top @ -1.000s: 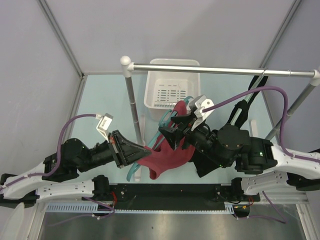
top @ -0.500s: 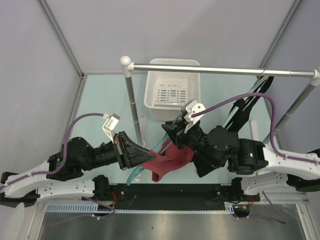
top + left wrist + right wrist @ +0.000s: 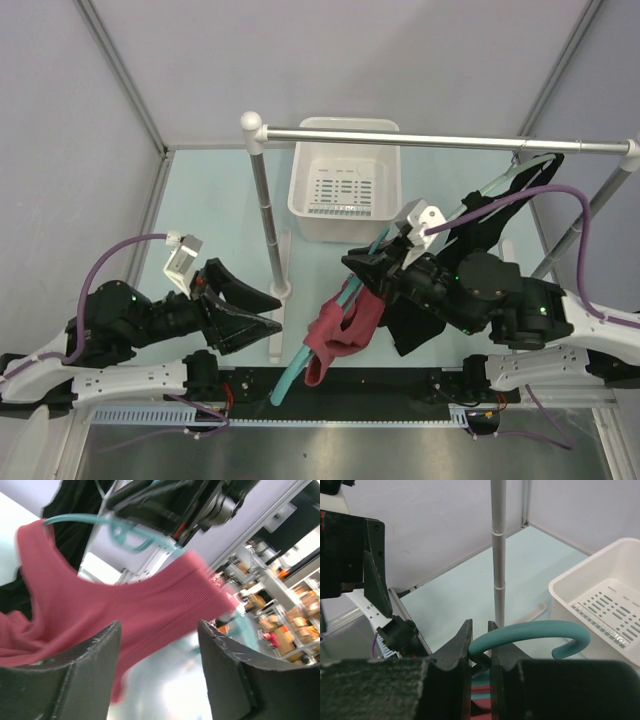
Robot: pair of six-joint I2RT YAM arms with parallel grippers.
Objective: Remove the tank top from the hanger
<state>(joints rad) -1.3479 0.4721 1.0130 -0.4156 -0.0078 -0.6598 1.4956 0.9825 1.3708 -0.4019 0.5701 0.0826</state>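
The red tank top [image 3: 340, 335] hangs bunched on the teal hanger [image 3: 298, 365], which slants from the middle of the table toward the near edge. My right gripper [image 3: 366, 268] is shut on the hanger's hook [image 3: 535, 630]; in the right wrist view the gripper [image 3: 479, 625] pinches the teal tube just below the curve. My left gripper [image 3: 272, 314] stands open to the left of the tank top, apart from it. In the left wrist view the red fabric [image 3: 140, 605] and a teal hanger loop [image 3: 120, 527] lie beyond the open left gripper [image 3: 159, 625].
A white basket [image 3: 345, 180] sits at the back centre under a metal rail [image 3: 440, 140]. The rail's upright pole [image 3: 265, 210] stands between the arms. A black garment [image 3: 500, 200] hangs at the right end of the rail, and dark cloth [image 3: 410, 325] lies under the right arm.
My left gripper has opened, let go of the tank top and drawn back to the left. My right gripper has shut on the hanger hook and shifted slightly right with it.
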